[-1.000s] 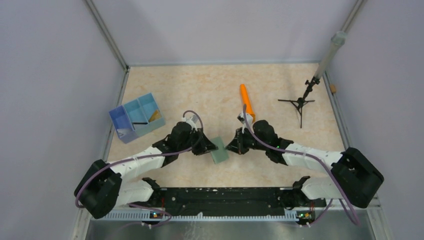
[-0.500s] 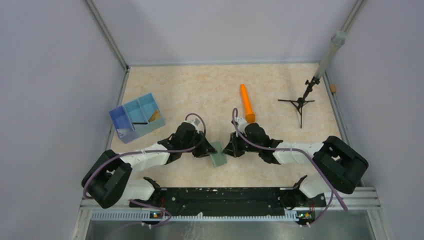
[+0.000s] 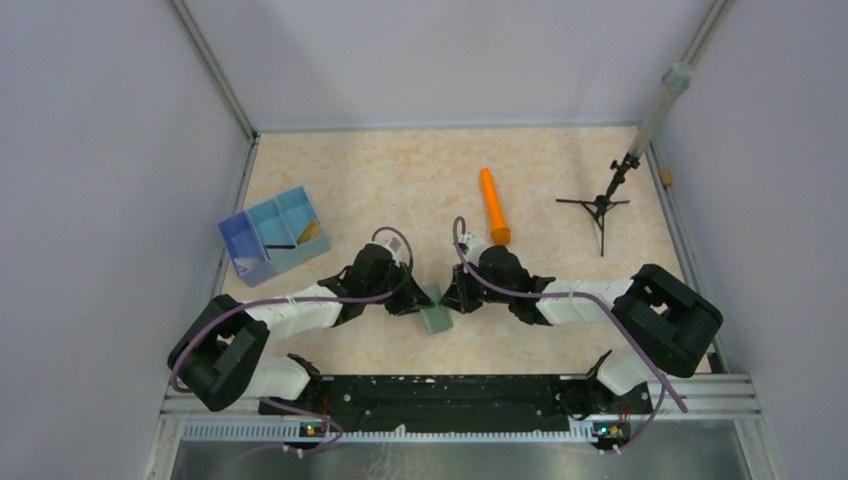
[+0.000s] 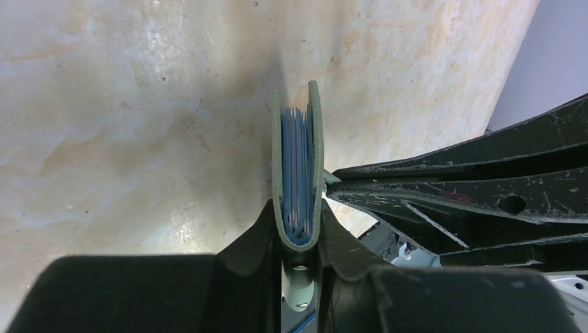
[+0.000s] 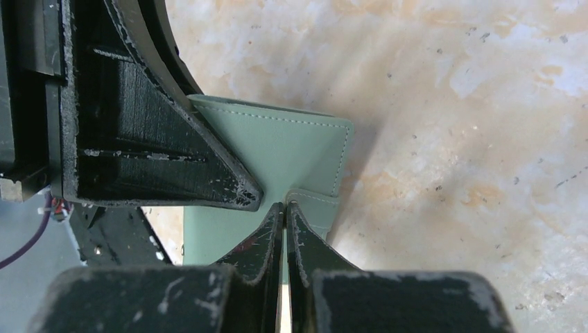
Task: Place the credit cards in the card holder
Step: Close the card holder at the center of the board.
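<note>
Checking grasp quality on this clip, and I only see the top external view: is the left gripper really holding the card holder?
Observer: Yes. The left wrist view shows the card holder edge-on, its folded end clamped in the left gripper.
Operator: And the right gripper?
Observer: It is shut, tips pinching the holder's small tab.
Operator: Anything inside it?
Observer: Only pale blue leaves show between the covers.
</note>
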`<state>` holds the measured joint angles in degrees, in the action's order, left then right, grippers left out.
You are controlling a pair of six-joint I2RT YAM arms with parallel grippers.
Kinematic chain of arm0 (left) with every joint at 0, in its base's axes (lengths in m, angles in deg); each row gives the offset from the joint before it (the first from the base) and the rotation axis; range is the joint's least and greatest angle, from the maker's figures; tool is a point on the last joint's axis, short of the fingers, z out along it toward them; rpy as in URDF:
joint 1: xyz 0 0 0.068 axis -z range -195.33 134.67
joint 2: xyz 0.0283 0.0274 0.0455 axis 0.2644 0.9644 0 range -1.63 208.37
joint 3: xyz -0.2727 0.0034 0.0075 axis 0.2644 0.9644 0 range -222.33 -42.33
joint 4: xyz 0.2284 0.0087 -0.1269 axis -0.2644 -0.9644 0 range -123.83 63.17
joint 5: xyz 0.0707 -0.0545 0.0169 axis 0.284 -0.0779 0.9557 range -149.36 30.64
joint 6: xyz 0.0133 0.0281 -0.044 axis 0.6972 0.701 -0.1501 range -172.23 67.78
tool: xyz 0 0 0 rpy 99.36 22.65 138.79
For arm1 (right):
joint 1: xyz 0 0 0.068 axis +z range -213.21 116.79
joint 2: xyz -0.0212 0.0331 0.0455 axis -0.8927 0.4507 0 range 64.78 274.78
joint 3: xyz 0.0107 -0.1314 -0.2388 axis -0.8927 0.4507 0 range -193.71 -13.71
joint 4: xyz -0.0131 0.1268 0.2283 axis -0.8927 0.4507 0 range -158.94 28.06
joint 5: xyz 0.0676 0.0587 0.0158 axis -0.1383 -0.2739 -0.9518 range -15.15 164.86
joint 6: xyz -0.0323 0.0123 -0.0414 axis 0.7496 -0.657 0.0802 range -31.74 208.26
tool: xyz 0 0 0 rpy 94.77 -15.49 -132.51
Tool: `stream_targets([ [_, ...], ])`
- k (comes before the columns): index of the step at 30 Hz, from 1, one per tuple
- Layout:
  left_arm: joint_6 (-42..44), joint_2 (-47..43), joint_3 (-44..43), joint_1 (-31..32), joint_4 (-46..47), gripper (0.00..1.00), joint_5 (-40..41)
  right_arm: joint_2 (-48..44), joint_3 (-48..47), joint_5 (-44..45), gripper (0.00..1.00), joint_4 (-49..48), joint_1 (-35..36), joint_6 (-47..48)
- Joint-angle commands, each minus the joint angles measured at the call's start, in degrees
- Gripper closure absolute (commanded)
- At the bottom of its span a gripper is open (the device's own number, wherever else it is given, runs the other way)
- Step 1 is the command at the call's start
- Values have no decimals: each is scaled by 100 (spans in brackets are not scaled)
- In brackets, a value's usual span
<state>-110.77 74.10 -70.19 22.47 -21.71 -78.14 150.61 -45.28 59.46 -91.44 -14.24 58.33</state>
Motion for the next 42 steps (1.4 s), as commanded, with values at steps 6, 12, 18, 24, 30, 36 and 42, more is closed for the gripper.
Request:
stream_targets([
  [6,10,65,-192,0,272,100,-97,69,-411,451,100,191,316,385],
  [12,-12,89,-189,4,222,100,-49,-33,-376,600,100,370,317,488],
  [18,-42,114,-200,-1,208,100,-29,-136,-323,624,100,414,323,508],
  [24,-52,148,-215,1,207,100,-29,-184,-282,444,100,234,323,500],
  [30,-69,180,-213,-1,208,100,-35,-206,-233,304,100,109,330,520],
  [36,-87,195,-194,-1,215,100,-2,-192,-218,193,100,164,332,580],
  [42,-98,215,-194,-1,226,100,-11,-223,-165,81,100,78,333,602],
])
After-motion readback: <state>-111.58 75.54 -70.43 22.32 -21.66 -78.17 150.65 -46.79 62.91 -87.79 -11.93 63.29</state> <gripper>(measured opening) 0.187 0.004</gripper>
